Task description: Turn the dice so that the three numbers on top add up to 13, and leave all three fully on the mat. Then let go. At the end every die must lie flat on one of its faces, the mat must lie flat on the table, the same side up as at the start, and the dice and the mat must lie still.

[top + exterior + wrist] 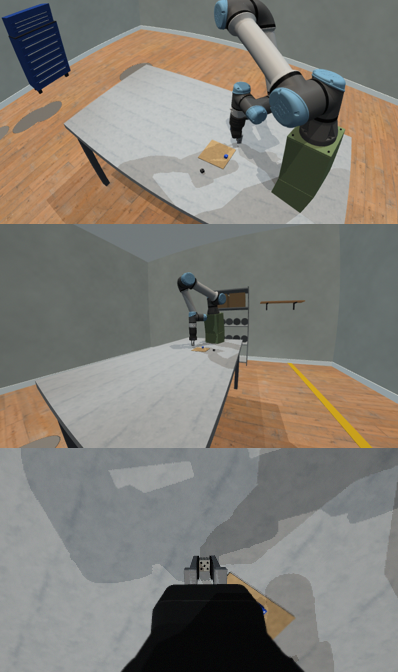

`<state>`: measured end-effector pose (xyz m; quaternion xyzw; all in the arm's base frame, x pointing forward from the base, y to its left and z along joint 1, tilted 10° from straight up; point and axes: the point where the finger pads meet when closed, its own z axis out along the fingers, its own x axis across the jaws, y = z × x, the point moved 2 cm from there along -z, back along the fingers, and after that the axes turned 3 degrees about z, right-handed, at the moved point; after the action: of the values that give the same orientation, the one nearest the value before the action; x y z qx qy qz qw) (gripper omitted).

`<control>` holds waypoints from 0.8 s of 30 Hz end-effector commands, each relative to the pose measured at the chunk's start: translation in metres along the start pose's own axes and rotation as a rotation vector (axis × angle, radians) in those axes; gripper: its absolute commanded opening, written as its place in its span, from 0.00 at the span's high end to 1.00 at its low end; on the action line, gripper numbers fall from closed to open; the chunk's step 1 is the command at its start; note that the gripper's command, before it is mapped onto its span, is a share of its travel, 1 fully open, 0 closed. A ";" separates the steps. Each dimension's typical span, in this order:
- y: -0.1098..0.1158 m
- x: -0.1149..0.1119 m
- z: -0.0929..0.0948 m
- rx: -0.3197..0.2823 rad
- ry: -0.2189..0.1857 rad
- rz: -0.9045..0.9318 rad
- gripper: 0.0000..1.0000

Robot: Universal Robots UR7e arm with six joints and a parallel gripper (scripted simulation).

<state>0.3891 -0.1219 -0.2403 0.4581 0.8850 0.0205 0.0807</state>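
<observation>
My gripper (238,142) (192,343) (204,562) points down beside the mat, a little above the table, and is shut on a pale die (204,566). The face of that die towards the wrist camera shows five dark pips. A blue die (226,156) (202,347) (264,610) rests on the tan square mat (209,150) (198,350) (281,620), near one edge; the gripper body partly hides it in the wrist view. A black die (202,170) (214,350) with white pips lies on the table, off the mat. The top numbers of the blue and black dice are too small to tell.
The table (138,115) (129,390) carries the mat and the black die. The arm's green pedestal (306,172) (214,327) stands at one side of the table. Shadows of the arm fall across the mat and the table top.
</observation>
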 end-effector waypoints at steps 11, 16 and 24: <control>0.000 -0.001 -0.050 -0.001 -0.002 0.000 0.66; 0.000 -0.001 -0.068 -0.001 -0.002 0.000 0.66; 0.000 -0.001 -0.083 -0.001 -0.002 0.000 0.66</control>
<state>0.3768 -0.1191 -0.1630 0.4580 0.8850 0.0204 0.0816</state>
